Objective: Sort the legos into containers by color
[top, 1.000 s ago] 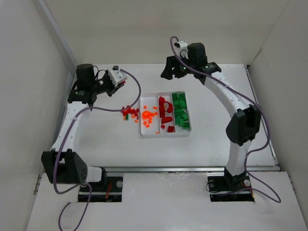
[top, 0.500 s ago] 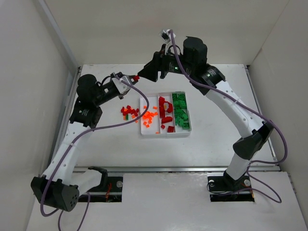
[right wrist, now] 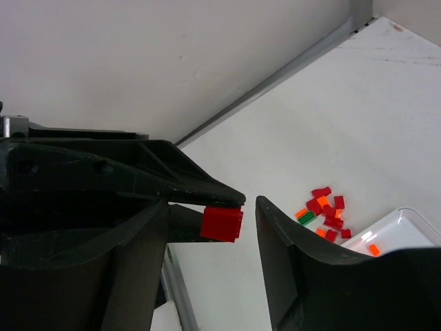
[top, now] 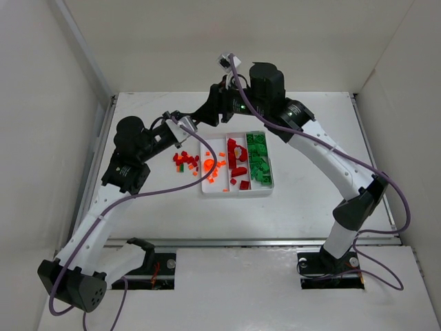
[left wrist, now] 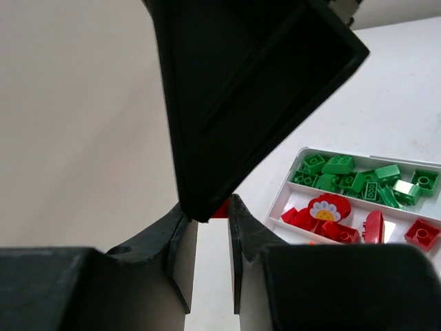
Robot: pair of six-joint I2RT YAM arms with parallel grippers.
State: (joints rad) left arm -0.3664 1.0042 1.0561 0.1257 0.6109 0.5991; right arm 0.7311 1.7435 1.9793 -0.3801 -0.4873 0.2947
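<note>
Grippers meet in the air above the worktop (top: 303, 200), over the stretch between the tray's far-left corner and the worktop's far edge. The left gripper (left wrist: 212, 221) is pinched almost fully closed on a dark red brick (right wrist: 222, 223), which sticks out past its fingertips. The right gripper (right wrist: 213, 207) stands about half open with one finger on each side of that brick. A clear gap shows between the brick and its right finger (right wrist: 303, 269), so it has no hold on anything.

The white tray (top: 234, 195) lies flat near the middle of the worktop, its three long compartments running from the near side to the far side. Orange pieces (top: 212, 169) sit in the left one, dark red pieces (top: 238, 162) in the middle one, and green pieces (top: 259, 162) in the right one. A loose pile (top: 183, 162) of red, orange and green legos lies on the worktop just beside the tray's left wall.
</note>
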